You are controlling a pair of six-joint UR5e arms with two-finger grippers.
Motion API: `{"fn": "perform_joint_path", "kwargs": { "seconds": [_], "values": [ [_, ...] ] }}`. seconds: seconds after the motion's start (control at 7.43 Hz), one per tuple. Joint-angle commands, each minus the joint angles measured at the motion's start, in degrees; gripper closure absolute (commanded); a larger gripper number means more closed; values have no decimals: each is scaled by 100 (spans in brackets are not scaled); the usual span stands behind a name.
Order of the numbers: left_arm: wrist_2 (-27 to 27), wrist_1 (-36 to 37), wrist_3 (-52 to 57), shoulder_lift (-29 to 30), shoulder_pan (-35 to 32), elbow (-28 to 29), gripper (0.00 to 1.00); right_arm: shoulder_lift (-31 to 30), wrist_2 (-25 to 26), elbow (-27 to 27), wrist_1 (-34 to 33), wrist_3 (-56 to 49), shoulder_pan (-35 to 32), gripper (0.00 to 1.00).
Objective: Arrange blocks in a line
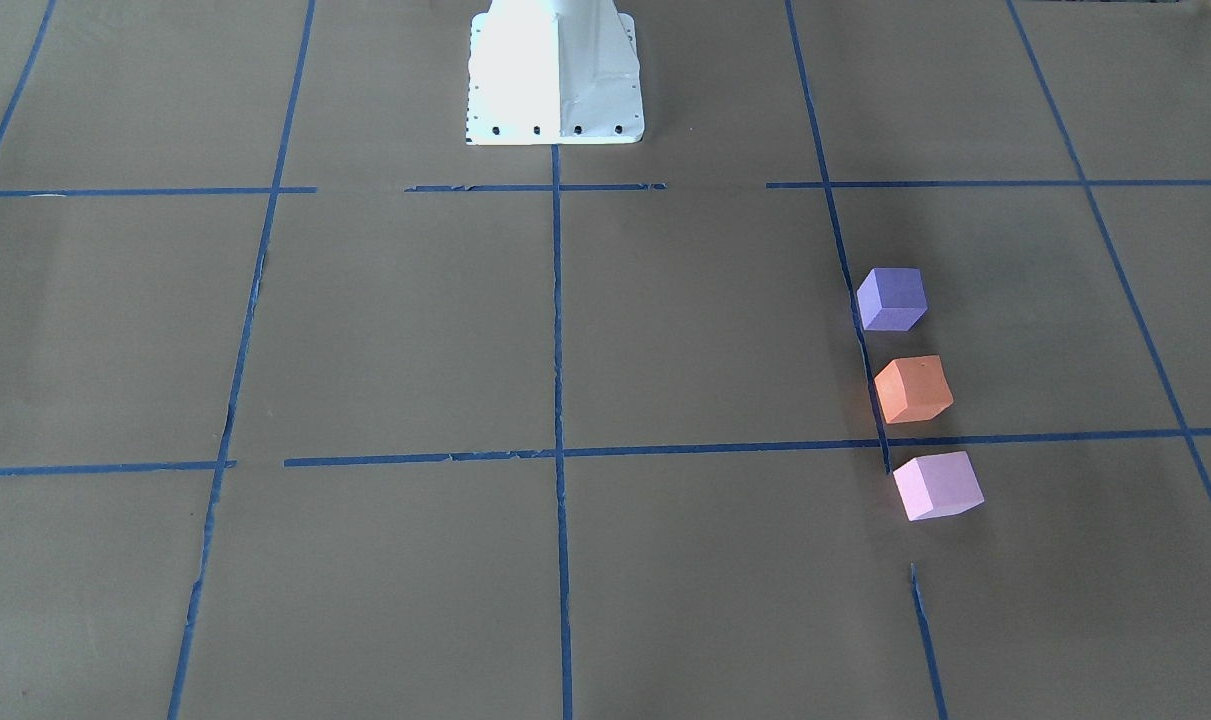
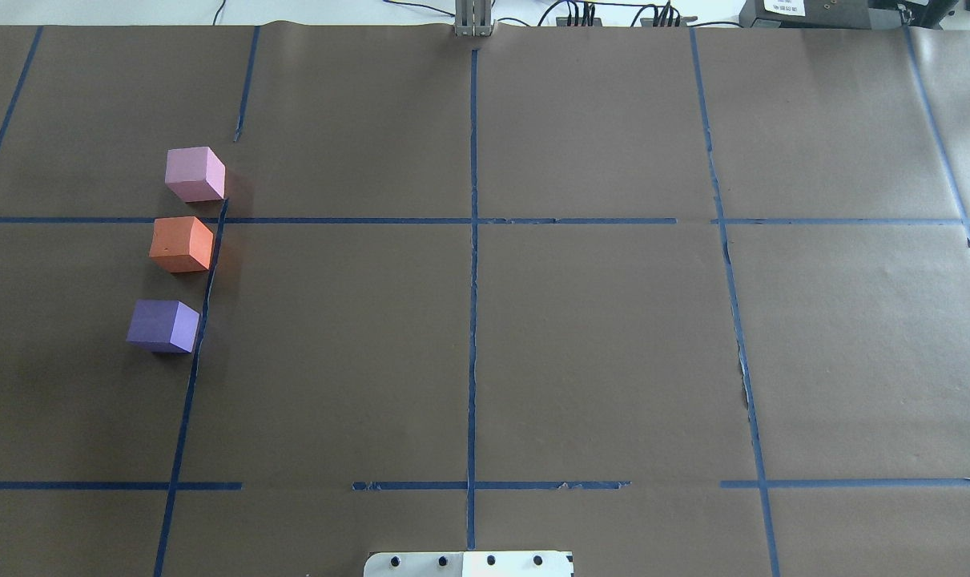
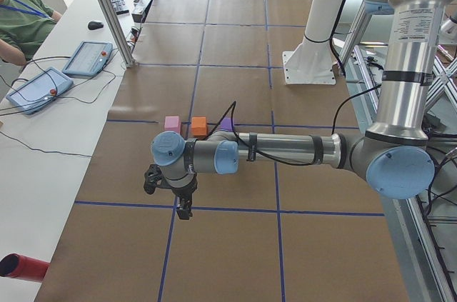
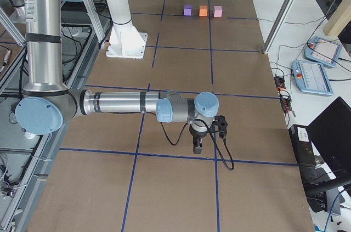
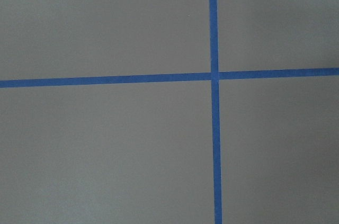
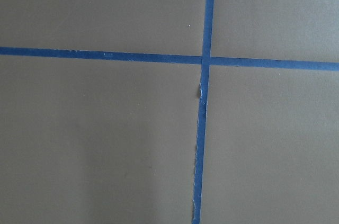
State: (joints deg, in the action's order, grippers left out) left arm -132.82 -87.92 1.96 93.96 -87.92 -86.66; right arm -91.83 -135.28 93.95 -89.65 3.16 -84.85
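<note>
Three foam blocks stand in a line beside a blue tape line on the robot's left side of the table: the dark purple block (image 2: 163,326) nearest the robot, the orange block (image 2: 182,244) in the middle, the light pink block (image 2: 195,174) farthest. They also show in the front-facing view: purple (image 1: 892,298), orange (image 1: 913,389), pink (image 1: 937,486). Small gaps separate them. My left gripper (image 3: 184,209) hangs over the table end, well away from the blocks. My right gripper (image 4: 198,147) hangs over the opposite end. I cannot tell whether either is open or shut.
Brown paper with a blue tape grid (image 2: 473,320) covers the table. The white robot base (image 1: 555,75) stands at the robot's edge. Teach pendants (image 3: 39,89) and cables lie on a side bench, and a person (image 3: 21,20) sits there. Both wrist views show only paper and tape.
</note>
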Motion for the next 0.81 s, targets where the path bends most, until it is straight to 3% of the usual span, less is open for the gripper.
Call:
{"fn": "perform_joint_path", "kwargs": {
  "seconds": [0.0, 0.67],
  "values": [
    [-7, -23, 24, 0, 3, -9, 0, -2, 2, 0, 0, 0, -5, 0],
    [-33, -6, 339, -9, 3, -9, 0, -2, 2, 0, 0, 0, -5, 0]
  ]
}}
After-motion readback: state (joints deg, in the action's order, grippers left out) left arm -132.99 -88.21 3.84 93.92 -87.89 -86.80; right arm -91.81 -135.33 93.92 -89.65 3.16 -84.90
